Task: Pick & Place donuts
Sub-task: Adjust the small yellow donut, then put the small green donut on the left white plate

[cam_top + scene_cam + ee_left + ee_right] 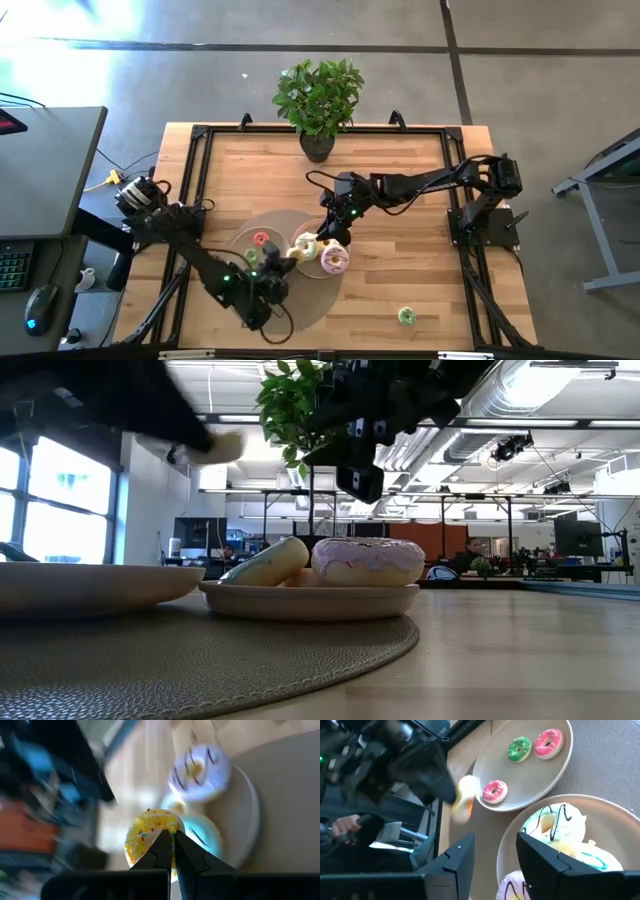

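So the left end effector (pixel 172 842) is pinched tight on a yellow mini donut (pixel 150 832) with sprinkles, fingers nearly together on its rim, carrying it in the air. In the right wrist view the same yellow donut (pixel 465 795) shows as a blur hanging just off the edge of the plate of minis (pixel 540 785), to the left of that plate.

Beyond the left end effector's fingertips sits the big-donut plate with a pink-iced donut (pixel 200 767) with dark drizzle and a white-green iced one (pixel 205 835) right under the yellow one.

The right end effector (pixel 495 855) hovers over the big-donut plate with its fingers partly open and nothing between them. Below it is the white-green donut (pixel 552 822), a cream one just beside that, and farther out on the mini plate a green mini (pixel 520 748) and two pink minis (pixel 547 742).

One stray green mini (pixel 406 317) sits alone on the bare wooden surface (pixel 400 150), well apart from both plates.

My read: this is the carry step. Next up, the left arm needs to settle over the mini plate's open spot, lower and release. The leftover green one probably goes after that.
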Robot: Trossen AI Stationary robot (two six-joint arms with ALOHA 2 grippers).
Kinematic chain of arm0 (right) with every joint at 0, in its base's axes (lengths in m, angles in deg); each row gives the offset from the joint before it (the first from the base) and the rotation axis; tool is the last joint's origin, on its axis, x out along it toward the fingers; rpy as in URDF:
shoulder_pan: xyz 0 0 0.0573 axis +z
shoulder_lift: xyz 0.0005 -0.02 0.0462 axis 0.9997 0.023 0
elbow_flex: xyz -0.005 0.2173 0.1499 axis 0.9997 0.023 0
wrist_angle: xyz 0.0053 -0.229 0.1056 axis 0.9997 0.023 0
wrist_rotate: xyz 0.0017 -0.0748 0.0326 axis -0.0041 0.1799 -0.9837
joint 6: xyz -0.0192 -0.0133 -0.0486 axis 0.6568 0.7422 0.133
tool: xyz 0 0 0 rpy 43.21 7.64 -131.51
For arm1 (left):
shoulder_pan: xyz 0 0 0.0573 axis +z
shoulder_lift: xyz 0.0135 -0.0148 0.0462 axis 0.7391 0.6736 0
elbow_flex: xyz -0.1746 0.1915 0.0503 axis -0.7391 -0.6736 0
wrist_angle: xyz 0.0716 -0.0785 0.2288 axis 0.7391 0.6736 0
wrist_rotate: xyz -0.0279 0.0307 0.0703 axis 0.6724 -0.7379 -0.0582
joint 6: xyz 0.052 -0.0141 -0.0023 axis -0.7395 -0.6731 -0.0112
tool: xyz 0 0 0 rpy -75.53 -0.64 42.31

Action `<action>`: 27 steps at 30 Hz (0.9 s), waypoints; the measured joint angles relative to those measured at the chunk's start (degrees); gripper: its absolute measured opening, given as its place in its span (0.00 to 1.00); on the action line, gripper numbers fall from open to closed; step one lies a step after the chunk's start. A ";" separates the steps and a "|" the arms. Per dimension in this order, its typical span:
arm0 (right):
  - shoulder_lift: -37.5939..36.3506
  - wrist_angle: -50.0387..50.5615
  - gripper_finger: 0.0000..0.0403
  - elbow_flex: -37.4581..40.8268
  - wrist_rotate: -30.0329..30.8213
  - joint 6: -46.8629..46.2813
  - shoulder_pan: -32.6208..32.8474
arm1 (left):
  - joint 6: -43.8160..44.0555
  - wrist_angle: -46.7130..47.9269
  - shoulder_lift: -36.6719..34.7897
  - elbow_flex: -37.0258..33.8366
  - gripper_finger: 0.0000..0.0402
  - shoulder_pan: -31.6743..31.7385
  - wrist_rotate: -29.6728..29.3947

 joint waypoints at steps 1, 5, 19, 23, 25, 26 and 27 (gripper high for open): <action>0.00 0.17 0.35 0.00 -0.02 0.00 0.03 | 6.37 3.94 -0.38 0.03 0.00 -0.30 1.67; 0.00 0.54 0.35 0.00 -0.25 0.00 0.09 | 30.47 19.08 -1.07 -0.04 0.00 0.05 15.80; 0.00 0.47 0.35 0.00 -0.26 0.00 0.07 | 37.15 21.34 -1.23 -2.57 0.08 6.95 30.43; 0.00 0.48 0.35 0.00 -0.26 0.00 0.07 | 33.10 18.65 -1.23 -2.58 0.15 10.11 31.18; 0.00 0.50 0.35 0.00 -0.26 -0.01 0.07 | 31.02 17.45 -1.23 -2.58 0.18 11.53 32.87; 0.00 0.50 0.35 0.00 -0.26 0.00 0.07 | 30.39 16.97 -1.23 -2.58 0.20 12.16 34.01; 0.00 0.50 0.35 0.00 -0.30 0.00 0.07 | 29.88 16.90 -1.23 -2.58 0.21 12.69 35.23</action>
